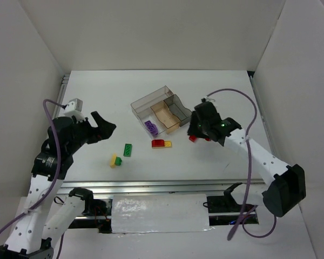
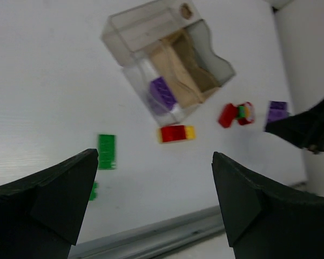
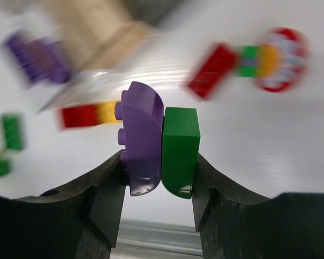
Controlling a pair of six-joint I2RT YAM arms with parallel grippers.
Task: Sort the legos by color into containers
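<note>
The containers (image 1: 151, 102) are a joined clear, tan and smoky tray at mid table, also in the left wrist view (image 2: 135, 32). A purple lego (image 1: 150, 127) lies in the clear compartment. My right gripper (image 1: 196, 131) is to the tray's right, shut (image 3: 161, 162) on a purple lego (image 3: 142, 137) and a green lego (image 3: 180, 148) pressed side by side. A red lego cluster (image 1: 193, 138) lies under it. A red-and-yellow lego (image 1: 161, 143), a green lego (image 1: 128, 149) and a yellow-and-green pair (image 1: 115, 160) lie on the table. My left gripper (image 1: 105, 125) is open and empty (image 2: 155, 156), held above the table at the left.
White walls enclose the table on three sides. A metal rail (image 1: 151, 186) runs along the near edge. The red cluster in the left wrist view (image 2: 236, 114) includes a round red, green and yellow piece.
</note>
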